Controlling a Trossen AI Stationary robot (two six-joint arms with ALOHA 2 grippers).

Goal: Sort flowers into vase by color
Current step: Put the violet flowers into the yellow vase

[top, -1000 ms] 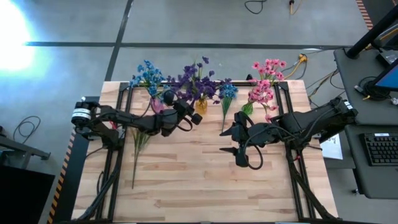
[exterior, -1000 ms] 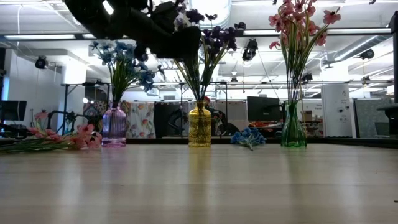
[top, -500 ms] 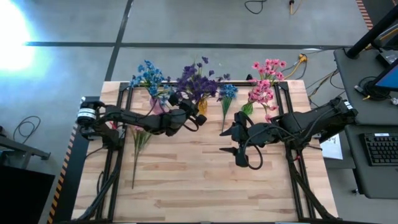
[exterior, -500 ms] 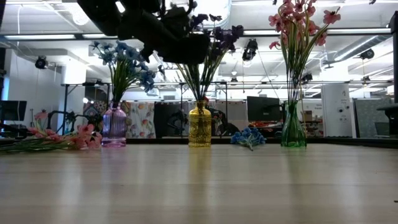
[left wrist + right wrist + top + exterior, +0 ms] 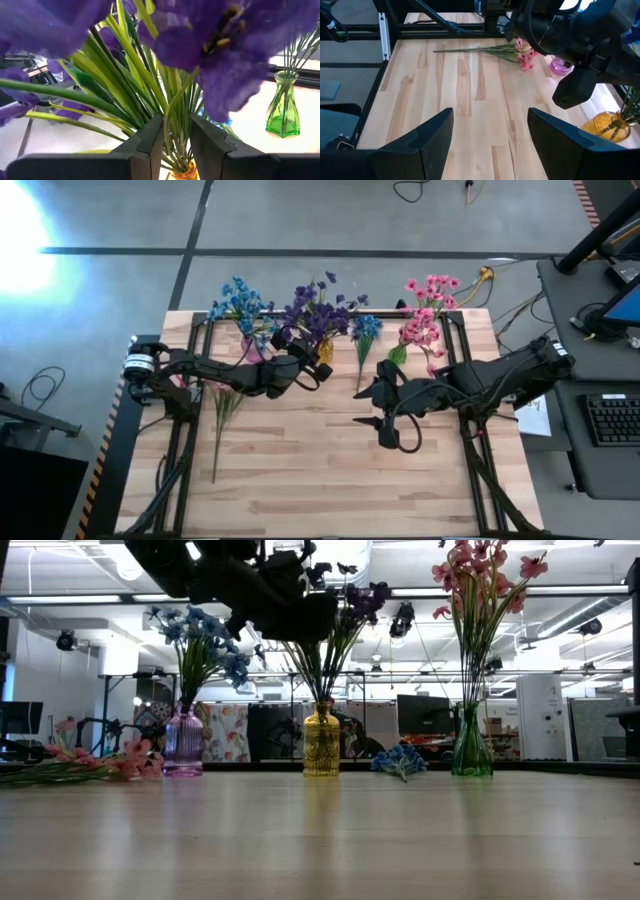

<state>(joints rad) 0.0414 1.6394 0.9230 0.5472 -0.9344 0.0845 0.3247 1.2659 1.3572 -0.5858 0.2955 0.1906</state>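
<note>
Three vases stand along the far edge: a purple vase point(image 5: 250, 346) with blue flowers, a yellow vase point(image 5: 323, 350) with purple flowers point(image 5: 315, 308), and a green vase point(image 5: 398, 353) with pink flowers point(image 5: 425, 305). My left gripper point(image 5: 176, 131) hangs level just left of the yellow vase's bunch, shut on a purple flower's stem. My right gripper point(image 5: 376, 408) hovers open over the table's middle, holding nothing. A pink flower point(image 5: 222, 408) lies flat at the left, and a blue flower point(image 5: 365, 332) lies flat between the yellow and green vases. My left gripper has a thin green stem point(image 5: 171, 117) of a purple flower between its two fingers, well below the blossoms. The fingers come level from the table's left and lie across the stem. The stem stands nearly upright above the yellow vase point(image 5: 183, 175), its lower end hidden behind the fingers.
Black frame rails point(image 5: 190, 430) run along the left and right sides of the wooden table point(image 5: 320, 470). The near half of the tabletop is bare wood. In the low view the left arm point(image 5: 270, 595) hangs dark above the purple and yellow vases.
My left gripper has edged toward the yellow vase and tipped a little, still shut on the stem. The purple blossoms it carries have come in closer to the bunch in that vase. Over the last half second it has kept still.
</note>
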